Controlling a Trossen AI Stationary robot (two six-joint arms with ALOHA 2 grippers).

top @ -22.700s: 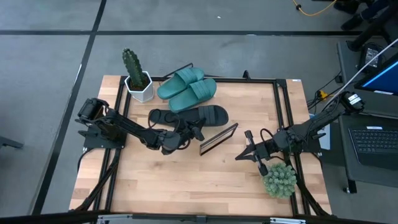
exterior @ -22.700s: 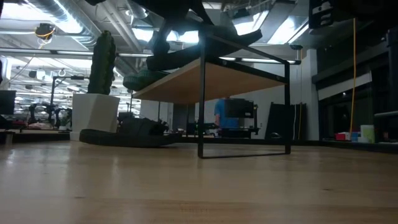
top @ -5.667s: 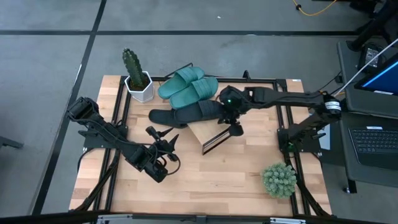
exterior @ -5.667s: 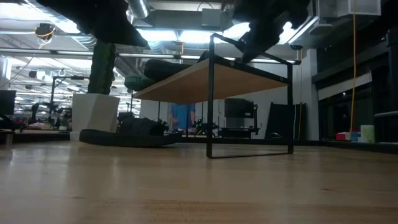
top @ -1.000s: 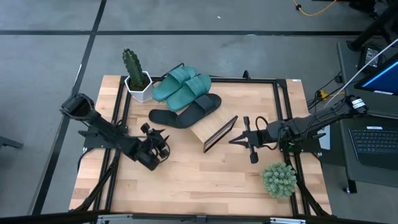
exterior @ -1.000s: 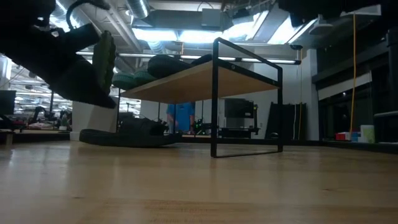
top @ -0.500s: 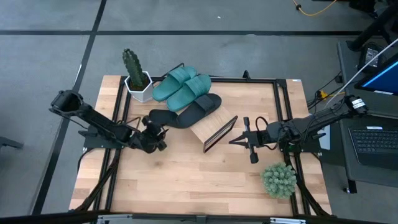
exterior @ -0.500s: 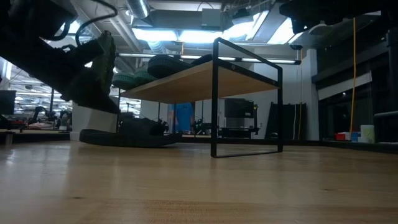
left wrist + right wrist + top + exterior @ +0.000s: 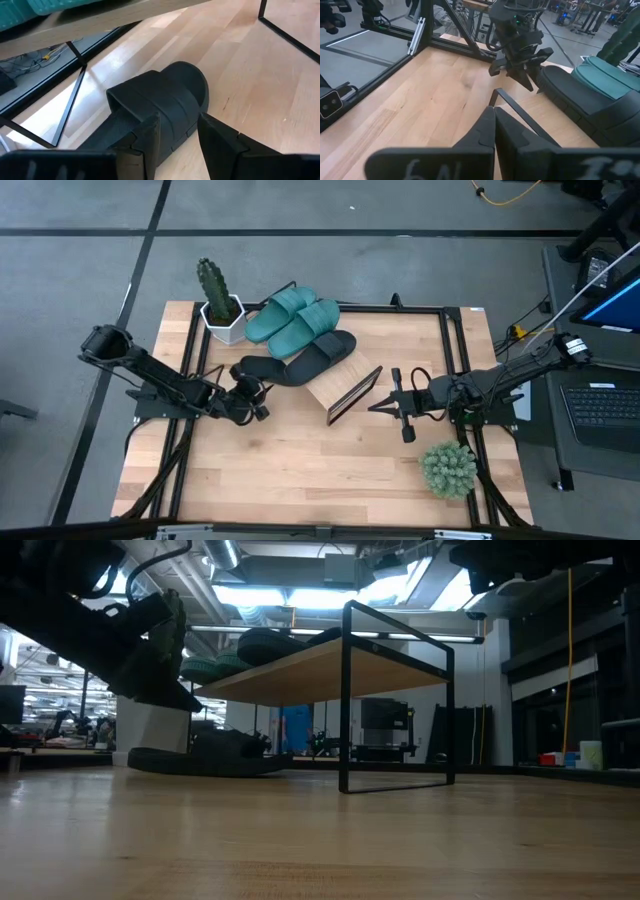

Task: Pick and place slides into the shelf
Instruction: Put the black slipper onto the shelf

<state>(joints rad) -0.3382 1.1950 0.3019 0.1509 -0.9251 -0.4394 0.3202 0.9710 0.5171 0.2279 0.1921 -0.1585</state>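
Overhead, level and wrist views of a wooden tabletop carrying a low slanted shelf with a light plank top and a thin black frame. The two teal slides lie side by side on the far part of the shelf, and one black slide lies on the plank just beside them, nearer the middle of the tabletop. The second black slide rests flat on the tabletop, under the raised edge of the shelf and near the cactus pot that stands at the far left corner. The left hand is low over the near end of this slide; in its wrist view the two dark fingers stand apart on either side of the slide's wide strap, and whether they press on it cannot be told. The right hand hangs above the tabletop on the right of the shelf, well apart from all four slides, with its fingers pressed together and nothing between them. A round green plant stands near the right front corner of the tabletop. In the level view the shelf frame stands on the tabletop, with the grounded black slide lying behind it.
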